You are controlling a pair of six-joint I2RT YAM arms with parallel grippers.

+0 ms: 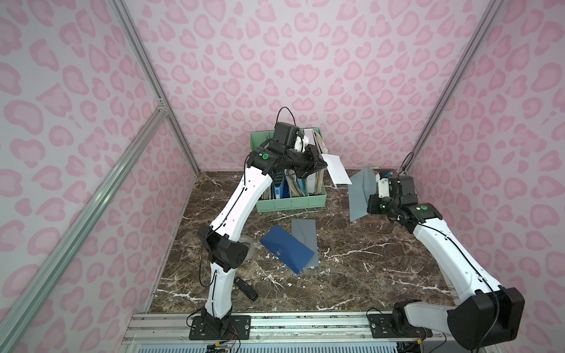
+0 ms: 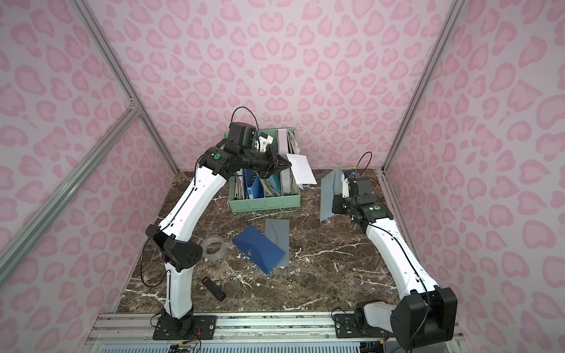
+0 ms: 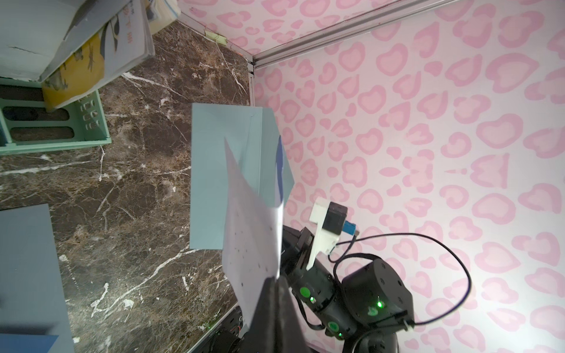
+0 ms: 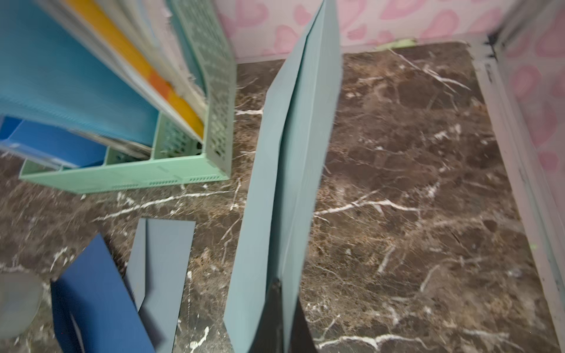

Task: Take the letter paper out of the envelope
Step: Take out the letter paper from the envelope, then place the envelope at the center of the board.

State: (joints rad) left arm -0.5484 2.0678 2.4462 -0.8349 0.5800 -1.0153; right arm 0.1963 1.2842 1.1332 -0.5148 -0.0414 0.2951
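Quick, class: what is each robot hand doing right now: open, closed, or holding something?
Left hand: closed on the white letter paper.
Right hand: closed on the grey envelope.

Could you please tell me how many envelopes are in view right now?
3. One grey-blue envelope is held up by the right gripper; a dark blue envelope lies on the table, overlapping a grey envelope beside it. The green file organizer could hide more.

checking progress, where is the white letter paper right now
In both top views the letter paper hangs midair in the left jaws, just beside the green file box, outside the grey envelope.
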